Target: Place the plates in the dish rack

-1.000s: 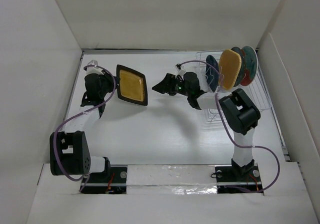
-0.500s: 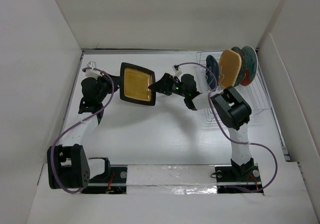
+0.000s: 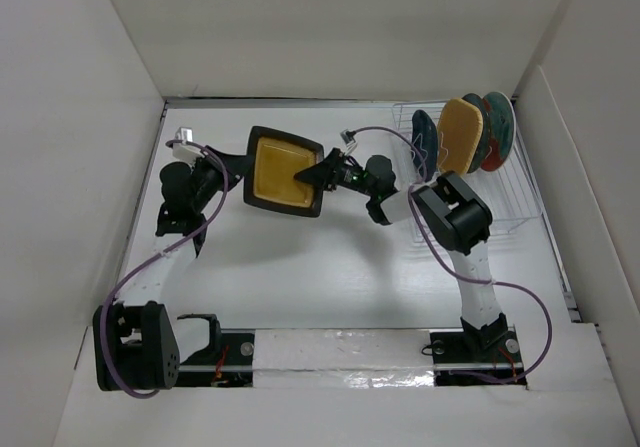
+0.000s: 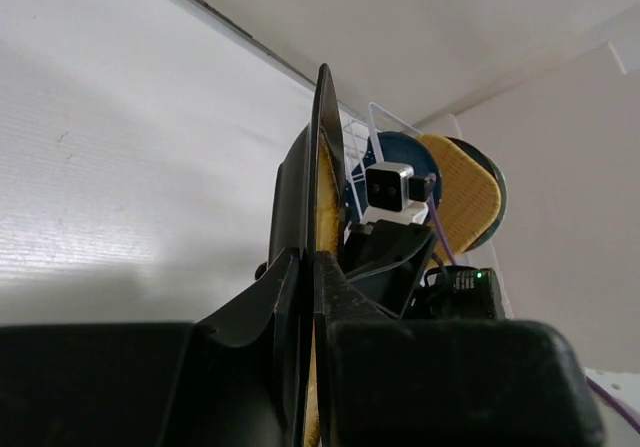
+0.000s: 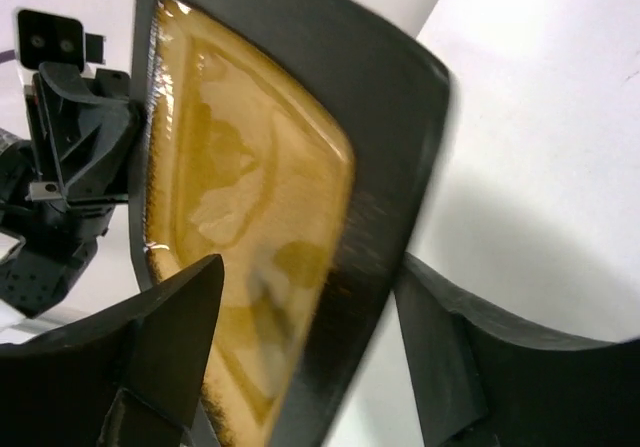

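Plates (image 3: 462, 135), four in one dish rack (image 3: 517, 197), one square plate (image 3: 282, 173) in left fingers (image 4: 246, 321)

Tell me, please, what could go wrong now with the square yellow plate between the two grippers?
1. The square plate is held roughly flat in the air, clamped only at its rim by the left gripper. The right gripper straddles the opposite rim with open jaws; if the left releases first, the plate may fall.
2. The dish rack already holds four upright plates, so the fifth might knock them when inserted.
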You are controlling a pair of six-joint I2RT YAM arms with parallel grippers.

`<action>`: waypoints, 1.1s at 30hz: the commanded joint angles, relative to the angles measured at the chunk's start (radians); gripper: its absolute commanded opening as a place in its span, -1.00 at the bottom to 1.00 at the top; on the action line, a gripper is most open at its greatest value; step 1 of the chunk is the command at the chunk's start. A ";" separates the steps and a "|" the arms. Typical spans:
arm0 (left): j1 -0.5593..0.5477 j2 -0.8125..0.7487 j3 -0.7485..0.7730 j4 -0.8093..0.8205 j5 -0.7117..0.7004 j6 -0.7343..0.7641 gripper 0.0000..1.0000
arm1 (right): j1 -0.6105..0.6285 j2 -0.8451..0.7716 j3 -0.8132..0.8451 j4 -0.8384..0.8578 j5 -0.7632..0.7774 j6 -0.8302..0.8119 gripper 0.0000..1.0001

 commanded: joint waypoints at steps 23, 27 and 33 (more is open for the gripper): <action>-0.028 -0.271 0.030 -0.158 -0.079 0.191 0.07 | -0.024 -0.782 -0.234 -0.448 0.319 -0.498 -1.00; -0.037 -0.322 0.013 -0.171 -0.088 0.209 0.08 | -0.047 -0.868 -0.213 -0.552 0.409 -0.552 -1.00; -0.074 -0.367 -0.024 -0.159 -0.073 0.209 0.06 | -0.113 -0.942 -0.167 -0.665 0.596 -0.626 -1.00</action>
